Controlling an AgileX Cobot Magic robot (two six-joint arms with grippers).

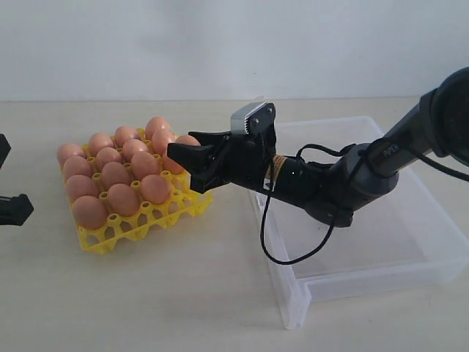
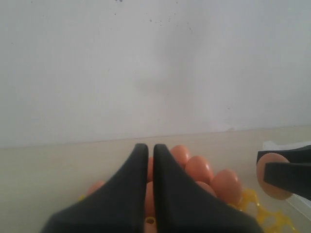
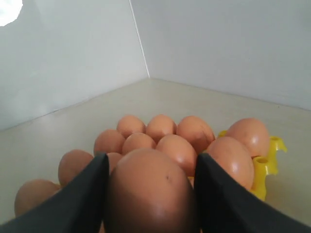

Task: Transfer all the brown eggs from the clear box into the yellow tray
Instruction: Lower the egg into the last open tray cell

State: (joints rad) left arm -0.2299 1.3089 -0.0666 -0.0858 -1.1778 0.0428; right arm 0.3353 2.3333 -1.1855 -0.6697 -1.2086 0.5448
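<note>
Gripping one egg [image 3: 148, 191] across its middle between the right jaws, spread wide around it, just over the tray [image 1: 139, 227] edge facing the box [image 1: 381, 264]. Hanging the left jaws pressed together, empty. Seeming light, rigid yet brittle, smooth and matte: calling for gentle pressure on the broad flanks. Filling the yellow lattice cups with other eggs [image 1: 123, 198]; showing none in the clear plastic box.

table [image 1: 183, 308]: pale beige top — fills the lower frame
yellow tray [image 1: 111, 239]: centre left, flat on it
clear box [image 1: 410, 246]: right half — near the tray, apart
</note>
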